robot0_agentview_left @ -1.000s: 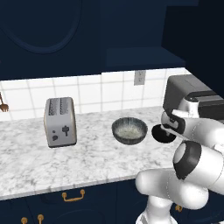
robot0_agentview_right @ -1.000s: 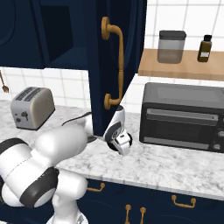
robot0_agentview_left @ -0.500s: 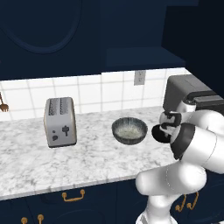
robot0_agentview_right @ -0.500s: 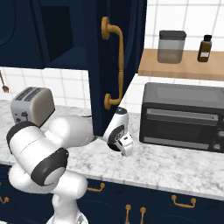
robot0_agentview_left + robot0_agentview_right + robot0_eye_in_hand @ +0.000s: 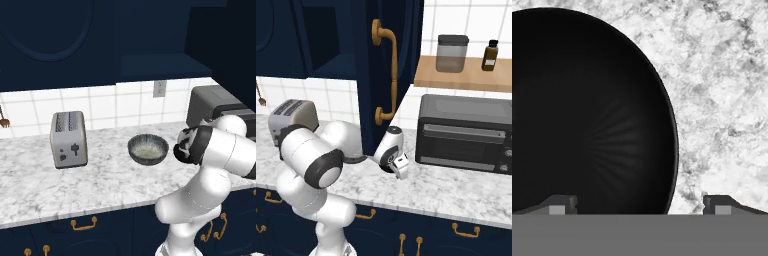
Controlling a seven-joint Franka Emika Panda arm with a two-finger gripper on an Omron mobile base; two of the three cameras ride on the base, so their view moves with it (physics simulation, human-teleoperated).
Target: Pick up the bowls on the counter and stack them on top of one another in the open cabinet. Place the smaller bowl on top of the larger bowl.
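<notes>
Lowering over the small glossy black bowl (image 5: 587,115) midway back on the marbled stone counter, the two-finger gripper (image 5: 639,205) had been brought closer, jaws spread, its rim straddled for a grasp.

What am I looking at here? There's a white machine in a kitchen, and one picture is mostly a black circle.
The white machine is a robot arm on a driving base. Two pictures come from cameras on that base, looking over the arm from its left and its right. The third comes from a camera on its hand, looking down past its gripper.

On the marbled counter stand a toaster, a wide grey bowl and a dark toaster oven. The black circle is a small black bowl on the counter, seen close from above. The gripper is open, one fingertip over the bowl and one over the counter, so it seems lined up on the rim. Nothing is held yet. Above is the open cabinet where the bowls should go.
</notes>
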